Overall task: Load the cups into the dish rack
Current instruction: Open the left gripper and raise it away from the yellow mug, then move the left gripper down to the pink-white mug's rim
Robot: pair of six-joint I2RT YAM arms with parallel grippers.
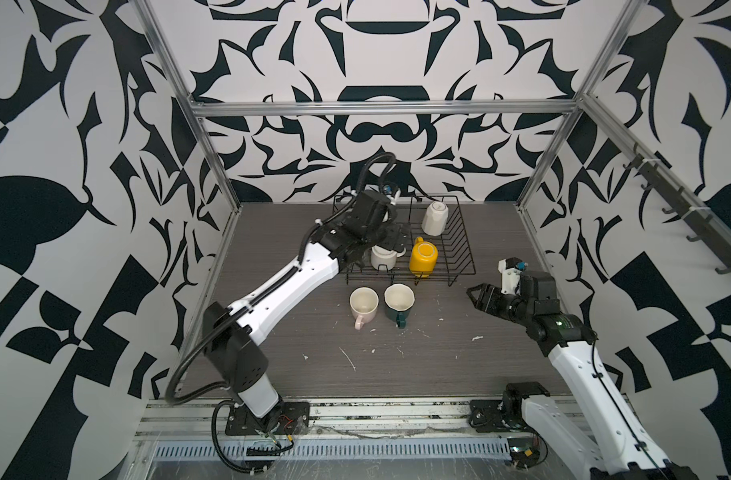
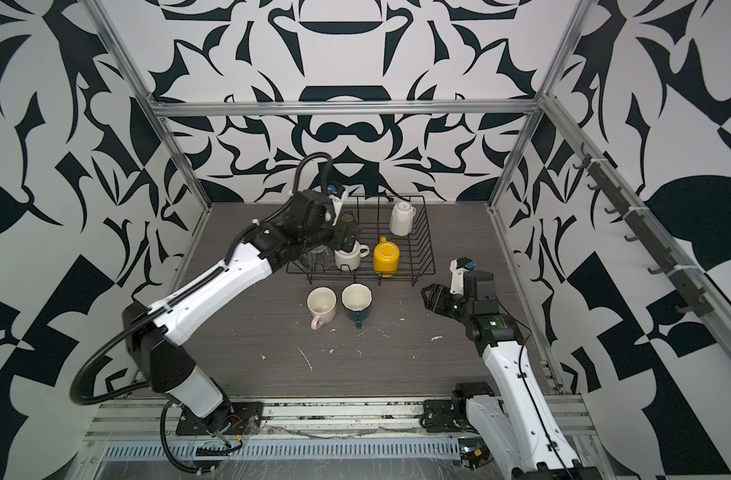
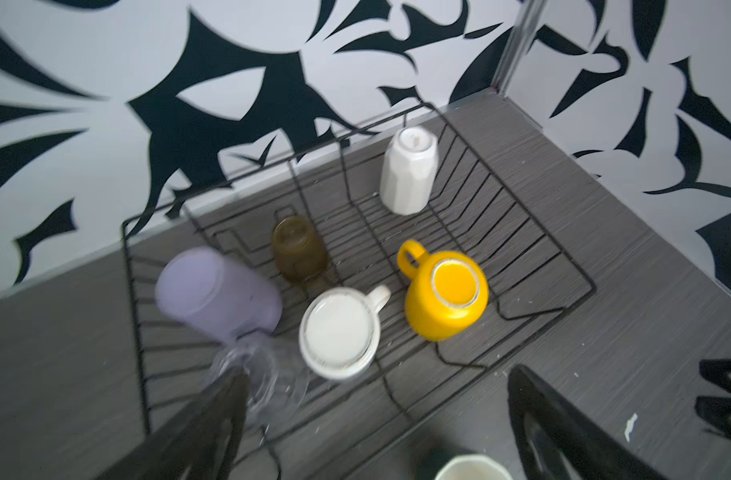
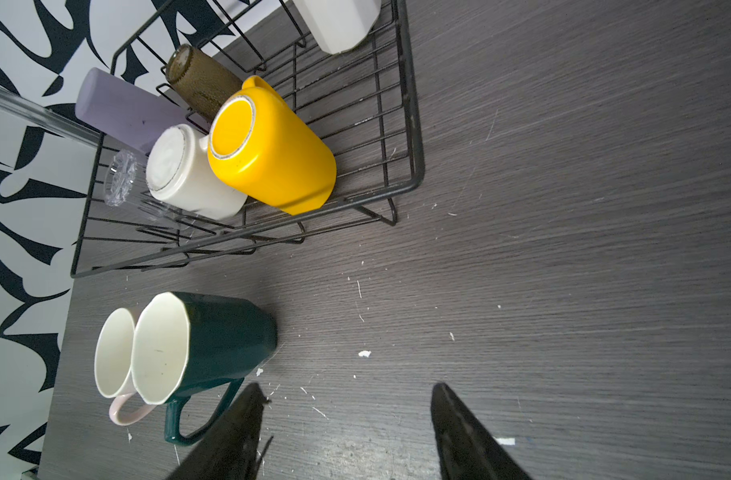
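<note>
Dark wood-grain surface (image 1: 397, 365) boxed in by black-and-white patterned walls: six cups racked, two left to load.

Left fingers (image 3: 214, 419) stand spread wide and empty above the near edge of the dish rack (image 1: 455, 245), just over the clear glass (image 3: 268, 374) and cream mug (image 3: 338, 332). Right fingers (image 4: 234, 432) are also apart, holding nothing, over bare surface near the dark green mug (image 4: 214, 340). Outward in the rack, bases up, are the yellow mug (image 3: 446, 295), olive glass (image 3: 299, 249), leaning lilac tumbler (image 3: 214, 286) and, at the far corner, the white faceted mug (image 3: 409, 174). The dark green mug and pale pink mug (image 1: 363, 305) wait upright, side by side, in front of the rack. White flecks dot the surface, and an aluminium frame edges the room.
</note>
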